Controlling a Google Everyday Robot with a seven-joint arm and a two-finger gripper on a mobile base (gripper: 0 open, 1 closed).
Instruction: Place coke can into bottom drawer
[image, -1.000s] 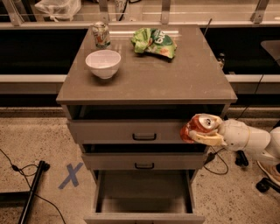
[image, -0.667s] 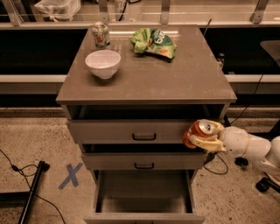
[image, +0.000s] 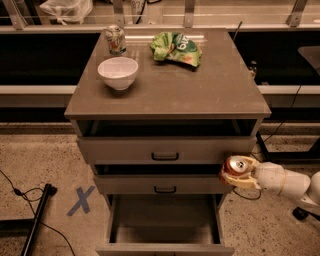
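Note:
My gripper (image: 240, 172) reaches in from the right and is shut on the red coke can (image: 235, 168), whose silver top faces up and toward the camera. It holds the can beside the right end of the middle drawer front, above and right of the bottom drawer (image: 165, 227). The bottom drawer is pulled out wide, and its grey inside shows nothing in it.
On the cabinet top (image: 210, 95) stand a white bowl (image: 118, 72), a pale green-and-silver can (image: 115, 40) and a green chip bag (image: 176, 48). The top drawer (image: 165, 150) and middle drawer (image: 162, 184) stand slightly open. A blue X (image: 80, 200) marks the floor at left, beside a black pole (image: 36, 220).
My gripper has carried the coke can downward, from beside the top drawer front to beside the middle drawer front. Nothing else has moved.

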